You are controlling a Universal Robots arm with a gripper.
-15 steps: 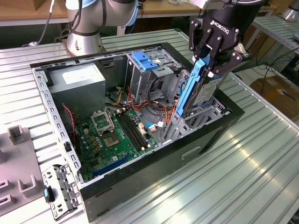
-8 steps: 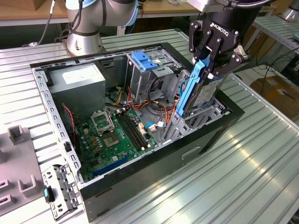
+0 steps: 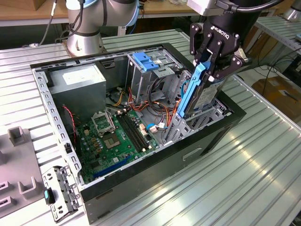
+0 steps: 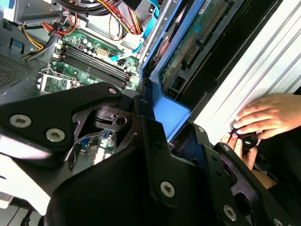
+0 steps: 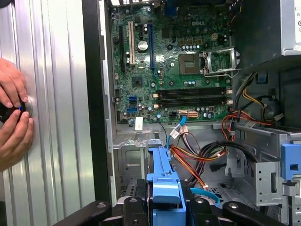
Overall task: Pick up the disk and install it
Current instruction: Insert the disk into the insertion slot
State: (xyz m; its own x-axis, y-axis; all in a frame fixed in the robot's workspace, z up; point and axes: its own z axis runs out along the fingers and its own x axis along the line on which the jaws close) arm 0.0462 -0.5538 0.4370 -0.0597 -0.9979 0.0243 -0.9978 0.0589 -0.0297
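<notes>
With the claw (image 3: 211, 70) pinching the disk (image 3: 206, 96), holds it upright, lower end at the drive bay (image 3: 188, 126) in a corner of the open case (image 3: 155, 165). Shows a person's hands (image 5: 13, 136) on the bench (image 3: 235, 181) alongside.

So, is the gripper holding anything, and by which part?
The gripper holds the disk upright by its upper end, clamped at the blue rail.

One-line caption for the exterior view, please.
Robot hand holds the disk on edge at the drive bay of the open computer case.
</notes>
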